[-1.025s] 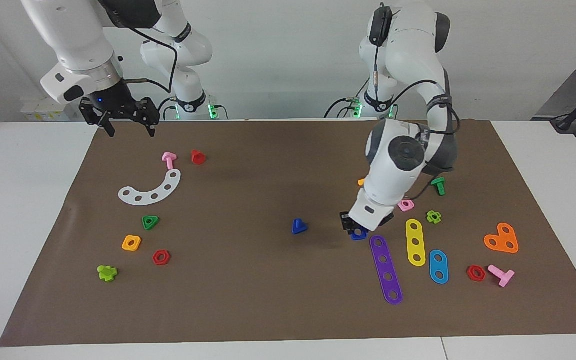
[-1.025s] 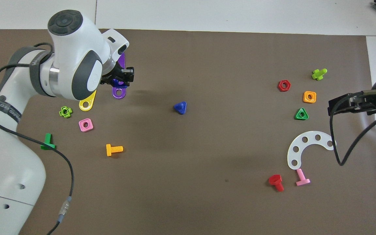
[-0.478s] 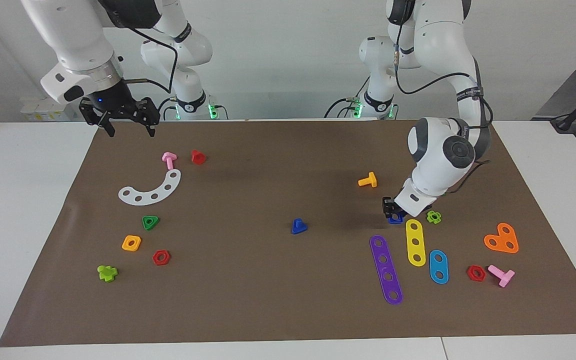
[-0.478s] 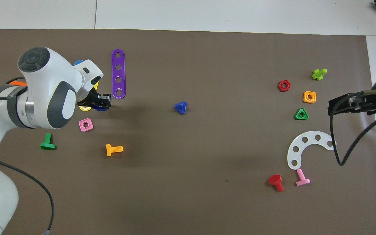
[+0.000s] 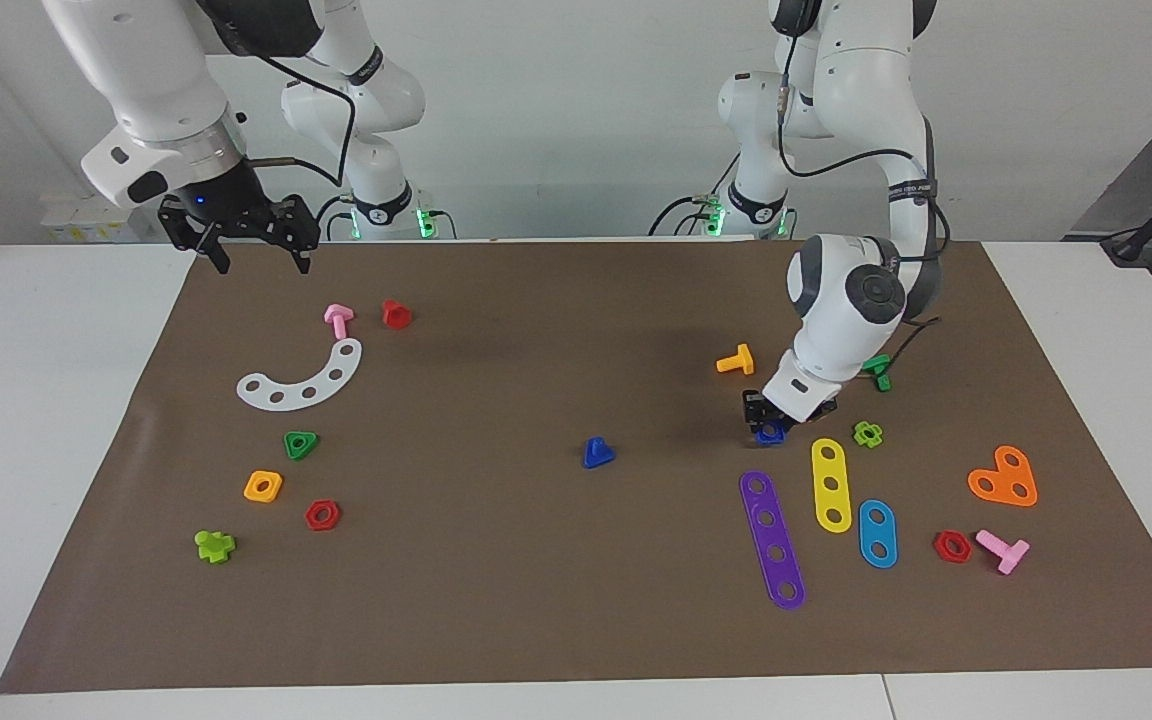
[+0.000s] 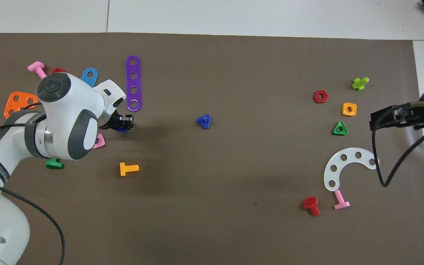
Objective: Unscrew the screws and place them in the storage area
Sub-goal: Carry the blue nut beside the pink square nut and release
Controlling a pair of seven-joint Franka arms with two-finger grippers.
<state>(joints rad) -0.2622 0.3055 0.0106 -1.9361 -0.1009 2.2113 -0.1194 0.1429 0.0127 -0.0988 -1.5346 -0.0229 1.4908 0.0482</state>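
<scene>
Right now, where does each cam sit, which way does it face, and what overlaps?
Facing view: high across the table, facing the robots; shows both arm bases, the right gripper waiting over the mat's edge, and the left gripper holding the blue nut.
Overhead view: above the robots' end, looking steeply down and forward; left arm enters bottom left, left gripper visible.
Shared, half a turn apart: blue bolt, purple strip.

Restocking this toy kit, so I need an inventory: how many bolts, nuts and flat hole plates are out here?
Bolts: 7
Nuts: 7, counting the blue nut in the left gripper
Flat plates: 5
Total: 19
</scene>
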